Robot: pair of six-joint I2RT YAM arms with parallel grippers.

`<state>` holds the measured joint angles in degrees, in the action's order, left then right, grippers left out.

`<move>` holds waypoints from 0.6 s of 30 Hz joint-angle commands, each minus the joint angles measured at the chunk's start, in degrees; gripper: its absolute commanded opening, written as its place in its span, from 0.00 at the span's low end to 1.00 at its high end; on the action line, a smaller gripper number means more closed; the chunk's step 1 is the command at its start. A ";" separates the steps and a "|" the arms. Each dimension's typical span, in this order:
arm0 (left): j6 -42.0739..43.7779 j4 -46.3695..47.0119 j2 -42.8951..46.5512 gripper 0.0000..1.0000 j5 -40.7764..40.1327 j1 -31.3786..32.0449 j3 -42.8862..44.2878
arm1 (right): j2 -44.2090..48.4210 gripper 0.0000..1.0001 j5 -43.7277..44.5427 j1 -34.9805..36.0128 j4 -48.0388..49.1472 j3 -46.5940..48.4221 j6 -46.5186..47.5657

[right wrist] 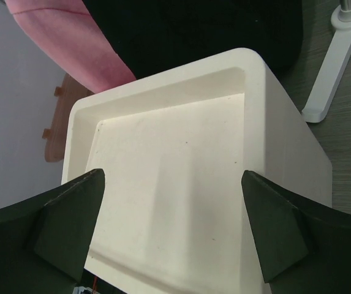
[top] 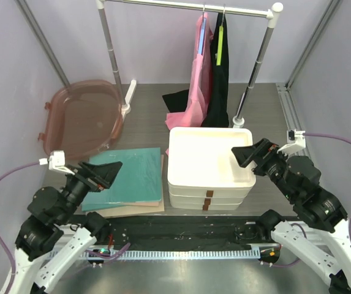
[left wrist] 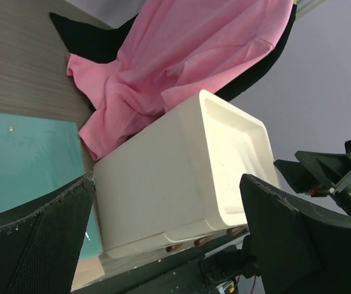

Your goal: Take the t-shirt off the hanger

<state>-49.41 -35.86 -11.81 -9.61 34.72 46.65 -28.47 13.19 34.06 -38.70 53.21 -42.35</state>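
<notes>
A pink t-shirt [top: 198, 73] hangs on a blue hanger [top: 202, 33] from the rack rail [top: 187, 5] at the back; its hem pools on the table. A black garment [top: 220, 92] hangs beside it on a yellow-green hanger [top: 220, 46]. My left gripper [top: 105, 173] is open and empty, high at the front left over a teal folded cloth. My right gripper [top: 249, 156] is open and empty over the right edge of the white bins. The pink t-shirt also shows in the left wrist view [left wrist: 181, 61] and in the right wrist view [right wrist: 71, 43], far beyond both grippers [left wrist: 168, 184] [right wrist: 172, 177].
Stacked white bins [top: 209, 182] stand mid-table between the arms and the rack, also seen in both wrist views [left wrist: 157, 153] [right wrist: 163, 89]. A pink-brown basin [top: 83, 119] leans at the back left. The teal cloth [top: 129, 177] lies on a tan board. A rack foot [right wrist: 337, 67] stands behind the bins' back right corner.
</notes>
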 commanded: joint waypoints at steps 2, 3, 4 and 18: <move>2.55 -7.93 5.04 1.00 -0.16 -0.27 3.45 | -2.64 1.00 6.58 -0.23 -7.44 4.95 2.96; 2.56 -5.65 5.66 1.00 1.24 -0.27 3.10 | -3.08 1.00 6.24 -0.23 -7.44 6.02 4.36; 2.47 -5.28 5.23 1.00 2.74 -0.27 3.09 | -3.35 1.00 5.36 -0.23 -6.66 6.81 5.42; 5.20 -9.58 -4.35 1.00 5.65 -0.27 6.61 | -24.25 1.00 -6.24 -0.23 2.40 31.23 18.35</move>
<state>-45.80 -44.23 -14.57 -5.98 34.74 51.88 -46.50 9.69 34.00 -40.80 75.40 -29.23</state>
